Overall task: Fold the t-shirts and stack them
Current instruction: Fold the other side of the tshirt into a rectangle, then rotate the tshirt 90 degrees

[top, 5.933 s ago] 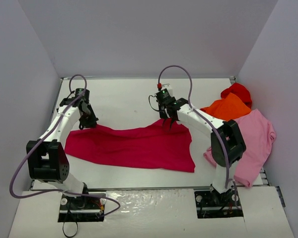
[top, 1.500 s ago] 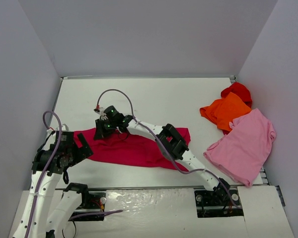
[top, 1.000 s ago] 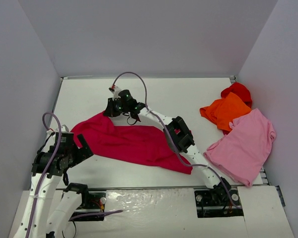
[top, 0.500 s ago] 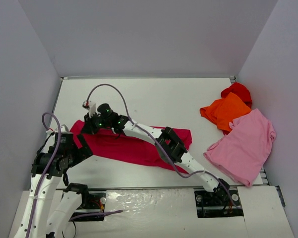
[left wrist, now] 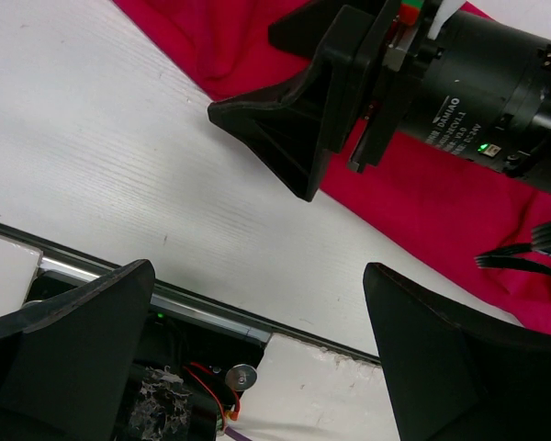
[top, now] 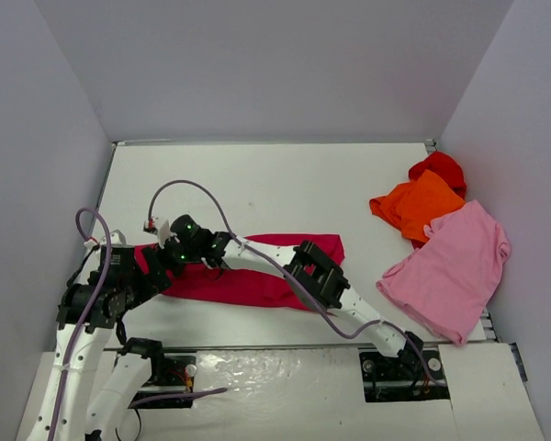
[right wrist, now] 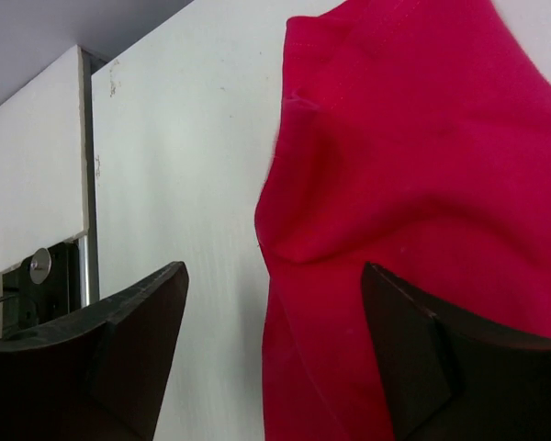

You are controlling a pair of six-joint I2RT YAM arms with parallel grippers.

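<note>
Crimson shirt: we see a narrow band, mid-table — long axis left to right, folded narrower than seconds ago.
Right gripper: wide, empty, over its left end.
Left gripper: wide, empty.

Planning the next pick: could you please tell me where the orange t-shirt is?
In the top view, the orange t-shirt lies at the far right, between the bright red t-shirt behind it and the light pink t-shirt nearer the arms.
</note>
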